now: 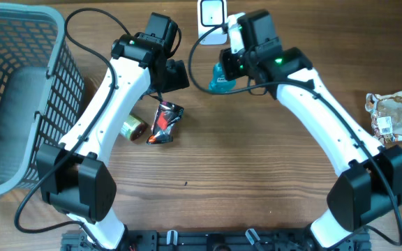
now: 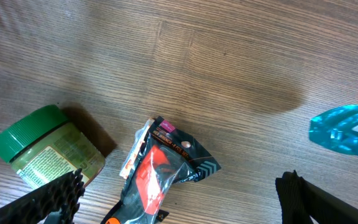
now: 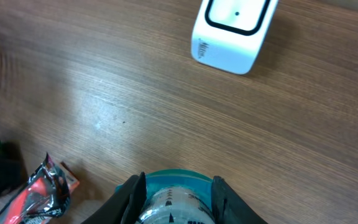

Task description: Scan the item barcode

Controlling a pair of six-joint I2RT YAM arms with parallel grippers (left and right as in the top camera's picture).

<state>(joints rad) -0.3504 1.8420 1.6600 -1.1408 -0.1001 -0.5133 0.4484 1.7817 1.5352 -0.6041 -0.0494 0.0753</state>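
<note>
A teal, translucent container (image 3: 174,186) with a pale label sits clamped between the right pincer (image 3: 176,208) fingers. The white scanner (image 3: 232,28), black-framed window upward, rests on the worktop (image 3: 135,99) beyond it.

Far left: basket (image 1: 65,84); jar (image 1: 134,127) left of packet (image 1: 165,123); bottle (image 1: 222,80) before scanner (image 1: 211,15); bag (image 1: 396,115) right.

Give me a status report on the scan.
Left gripper open over packet. Right gripper shut on blue bottle, short of scanner. Nothing between bottle and scanner; jar off to the side.
</note>
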